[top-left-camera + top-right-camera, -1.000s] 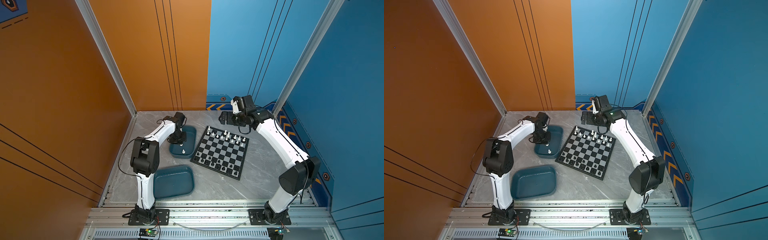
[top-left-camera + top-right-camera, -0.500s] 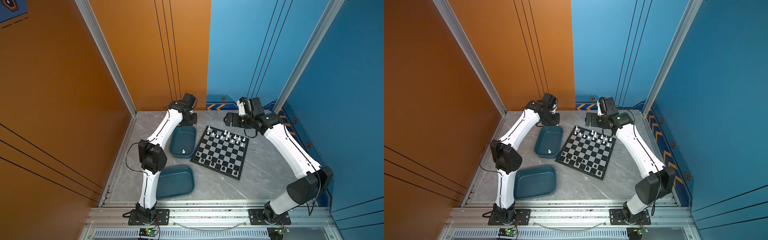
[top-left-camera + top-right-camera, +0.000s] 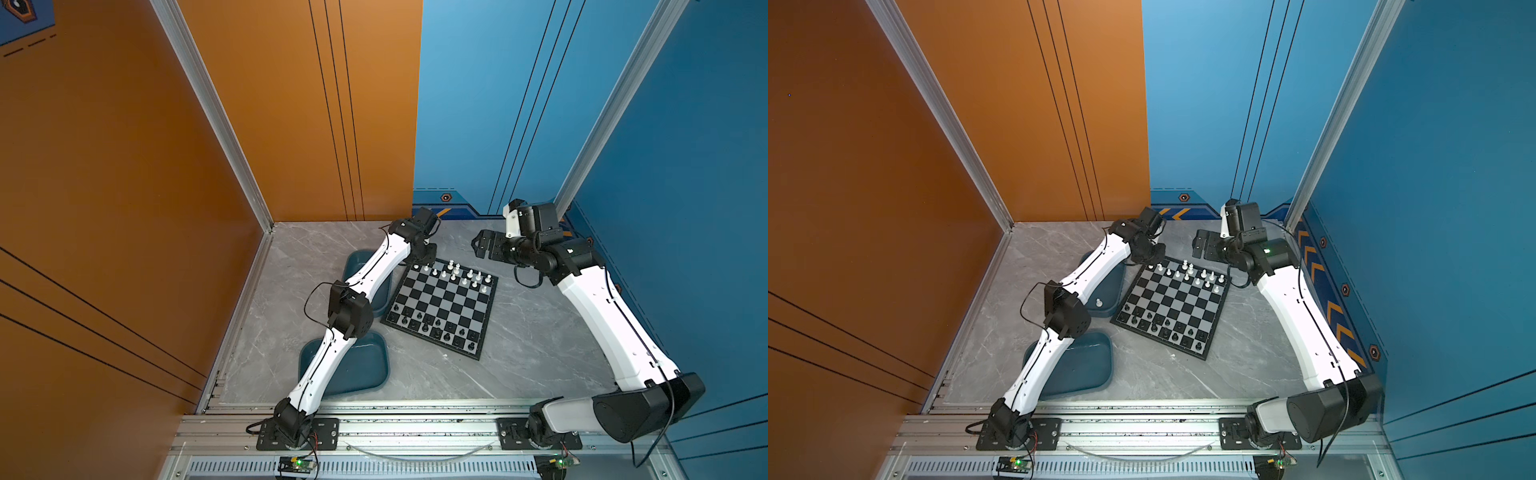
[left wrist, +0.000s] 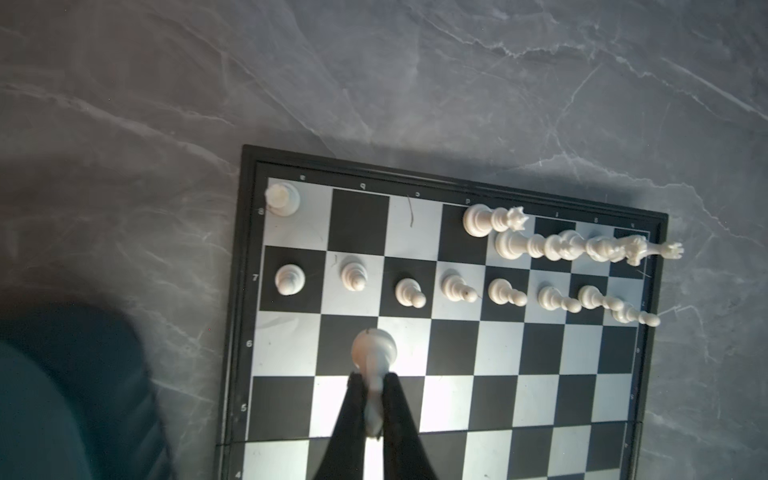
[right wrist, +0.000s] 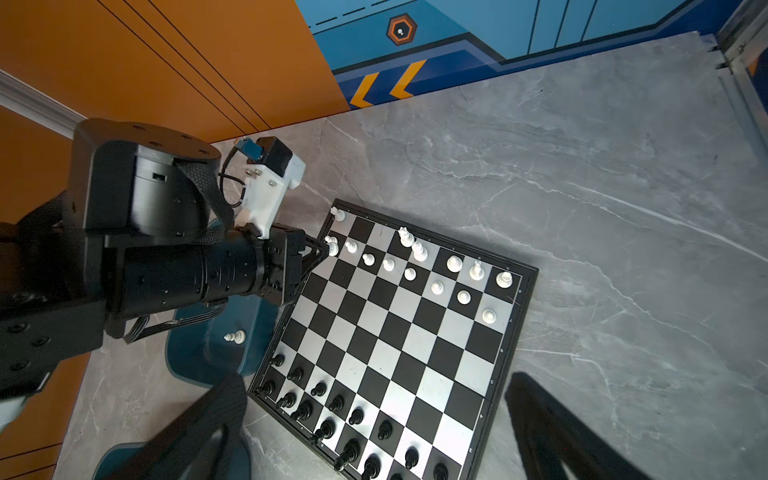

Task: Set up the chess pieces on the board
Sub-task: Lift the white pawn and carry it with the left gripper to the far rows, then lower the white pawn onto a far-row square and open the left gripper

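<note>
Board (image 4: 494, 353) nearly set; white back rank has two gaps. Left gripper (image 4: 374, 380) clamped on white piece (image 4: 374, 349) over board, spare piece (image 5: 235, 337) waits in tray (image 5: 195, 361) beside board. Right gripper (image 5: 376, 380) agape, empty.

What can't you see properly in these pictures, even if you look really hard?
- Left wrist view: the left hand pinches a white piece, hiding its top, so its kind is unclear.
- In a top view the left arm covers most of the far tray.
- Right wrist view: the bottom edge cuts off the nearest black pieces.
</note>
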Robot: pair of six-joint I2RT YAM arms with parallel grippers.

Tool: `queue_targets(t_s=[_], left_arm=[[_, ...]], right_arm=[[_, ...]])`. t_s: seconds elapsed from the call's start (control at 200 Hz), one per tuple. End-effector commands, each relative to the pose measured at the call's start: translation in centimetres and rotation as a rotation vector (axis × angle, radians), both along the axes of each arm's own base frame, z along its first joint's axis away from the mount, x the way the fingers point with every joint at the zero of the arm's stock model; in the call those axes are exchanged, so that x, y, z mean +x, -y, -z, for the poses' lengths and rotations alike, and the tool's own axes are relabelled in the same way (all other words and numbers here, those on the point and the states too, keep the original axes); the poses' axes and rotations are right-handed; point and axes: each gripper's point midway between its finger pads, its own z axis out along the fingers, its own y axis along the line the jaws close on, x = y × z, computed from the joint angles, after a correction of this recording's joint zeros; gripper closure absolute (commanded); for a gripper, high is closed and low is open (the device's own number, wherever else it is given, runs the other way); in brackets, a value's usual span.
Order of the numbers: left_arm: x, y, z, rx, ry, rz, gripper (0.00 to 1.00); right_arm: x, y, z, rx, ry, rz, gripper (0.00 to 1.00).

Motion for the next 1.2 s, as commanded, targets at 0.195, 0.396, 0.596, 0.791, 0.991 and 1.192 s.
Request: queue_targets(t_s=[0.195, 0.396, 0.596, 0.791, 0.991, 1.192], left_arm=[[1.6, 2.3, 0.8, -0.088, 0.036, -0.031, 1.0], [3.1, 2.6, 2.2, -0.099, 0.068, -0.056, 1.0], [4.2, 2.1, 2.9, -0.088, 0.091, -0.077, 1.0], [5.2, 0.8, 3.5, -0.065, 0.101, -0.097, 1.0], [5.8, 0.6, 3.8, -0.078, 0.104, -0.103, 1.0], [5.9, 0.5, 4.3, -0.076, 0.101, -0.101, 1.0]], right_arm=[[-2.4, 3.0, 0.7, -0.017, -0.015, 0.052, 0.0], [-2.7, 3.8, 0.8, -0.006, -0.018, 0.07, 0.0], [-2.3, 4.4, 0.6, -0.007, -0.011, 0.087, 0.0], [-1.9, 4.4, 0.7, 0.001, -0.017, 0.092, 0.0], [-1.4, 4.4, 0.6, 0.0, -0.018, 0.102, 0.0], [-1.1, 4.6, 0.4, -0.005, -0.017, 0.113, 0.0]])
